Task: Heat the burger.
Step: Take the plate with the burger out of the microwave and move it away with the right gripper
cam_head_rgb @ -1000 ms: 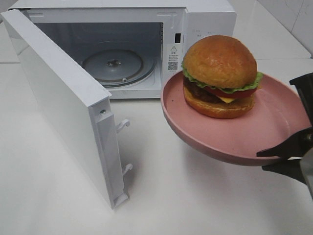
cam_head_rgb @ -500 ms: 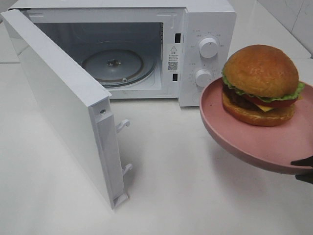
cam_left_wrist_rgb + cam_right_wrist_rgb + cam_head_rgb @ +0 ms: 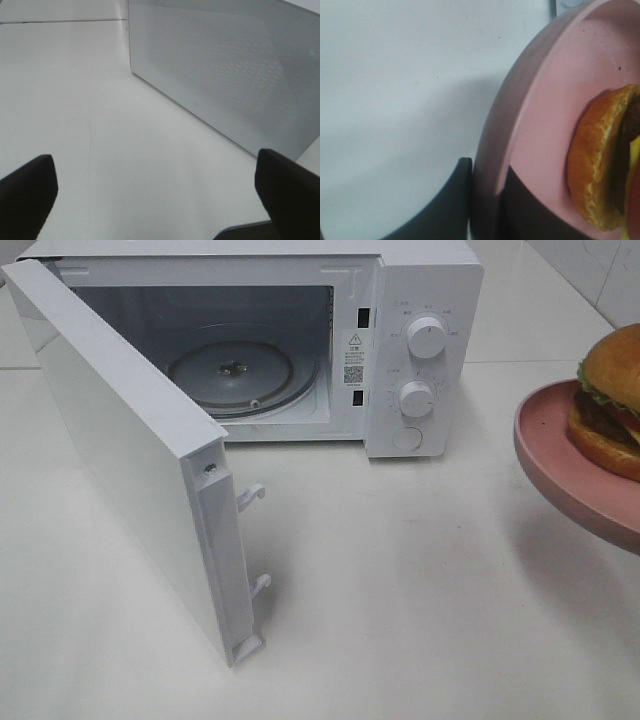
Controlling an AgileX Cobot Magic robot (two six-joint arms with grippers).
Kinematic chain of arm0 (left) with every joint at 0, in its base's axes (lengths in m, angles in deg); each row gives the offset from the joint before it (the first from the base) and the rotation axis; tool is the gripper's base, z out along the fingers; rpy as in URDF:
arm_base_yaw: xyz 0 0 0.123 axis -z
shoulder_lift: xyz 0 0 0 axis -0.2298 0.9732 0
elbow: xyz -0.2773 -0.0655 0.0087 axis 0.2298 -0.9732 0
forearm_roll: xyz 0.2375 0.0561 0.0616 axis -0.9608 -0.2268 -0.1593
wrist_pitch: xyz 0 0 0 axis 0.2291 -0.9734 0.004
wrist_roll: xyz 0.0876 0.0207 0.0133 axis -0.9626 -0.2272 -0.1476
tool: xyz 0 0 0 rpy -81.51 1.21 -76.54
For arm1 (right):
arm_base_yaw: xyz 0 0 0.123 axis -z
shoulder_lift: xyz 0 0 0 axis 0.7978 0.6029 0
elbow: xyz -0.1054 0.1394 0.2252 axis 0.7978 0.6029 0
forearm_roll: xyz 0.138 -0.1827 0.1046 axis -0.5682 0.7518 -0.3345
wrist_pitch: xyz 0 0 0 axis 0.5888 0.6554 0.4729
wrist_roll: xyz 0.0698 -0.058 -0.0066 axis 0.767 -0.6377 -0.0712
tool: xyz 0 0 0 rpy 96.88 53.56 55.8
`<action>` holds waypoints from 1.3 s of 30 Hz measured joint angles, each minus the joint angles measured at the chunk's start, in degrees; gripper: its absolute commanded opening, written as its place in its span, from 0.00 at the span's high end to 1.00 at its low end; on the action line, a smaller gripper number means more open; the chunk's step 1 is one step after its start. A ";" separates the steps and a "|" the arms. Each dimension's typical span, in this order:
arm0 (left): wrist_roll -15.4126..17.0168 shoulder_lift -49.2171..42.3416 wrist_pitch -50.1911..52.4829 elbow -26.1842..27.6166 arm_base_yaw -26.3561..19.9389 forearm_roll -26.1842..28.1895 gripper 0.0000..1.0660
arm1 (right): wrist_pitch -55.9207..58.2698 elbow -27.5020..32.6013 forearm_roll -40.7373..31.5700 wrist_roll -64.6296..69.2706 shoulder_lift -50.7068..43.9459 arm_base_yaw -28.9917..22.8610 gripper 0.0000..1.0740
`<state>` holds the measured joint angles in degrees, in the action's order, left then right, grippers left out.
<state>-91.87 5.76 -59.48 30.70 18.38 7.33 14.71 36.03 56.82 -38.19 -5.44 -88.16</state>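
The burger (image 3: 615, 400), with its golden-brown bun, lettuce and dark patty, sits on a round pink plate (image 3: 560, 465) held in the air at the far right edge of the exterior view, half cut off. In the right wrist view my right gripper (image 3: 487, 172) is shut on the plate (image 3: 550, 115) rim, one dark finger (image 3: 450, 200) under it and one on top, with the burger (image 3: 597, 160) close by. My left gripper (image 3: 155, 165) is open and holds nothing, high over the table beside the microwave door (image 3: 225, 65). Neither gripper shows in the exterior view.
The white microwave (image 3: 420, 300) stands at the back with its door (image 3: 130, 450) swung wide open toward the front left. Its glass turntable (image 3: 232, 370) is bare. Two knobs and a button are on its right panel. White tabletop lies in front.
The plate with the burger has moved right, away from the microwave's front to the right edge of the exterior view. The right gripper has left that view. The microwave is unchanged.
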 measured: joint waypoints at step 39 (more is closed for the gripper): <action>0.00 0.00 0.00 0.00 0.00 0.00 0.06 | 6.99 -1.55 22.98 76.15 30.19 0.00 0.99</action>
<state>-91.87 5.76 -59.48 30.70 18.38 7.33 21.70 34.48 79.80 37.95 24.76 -88.16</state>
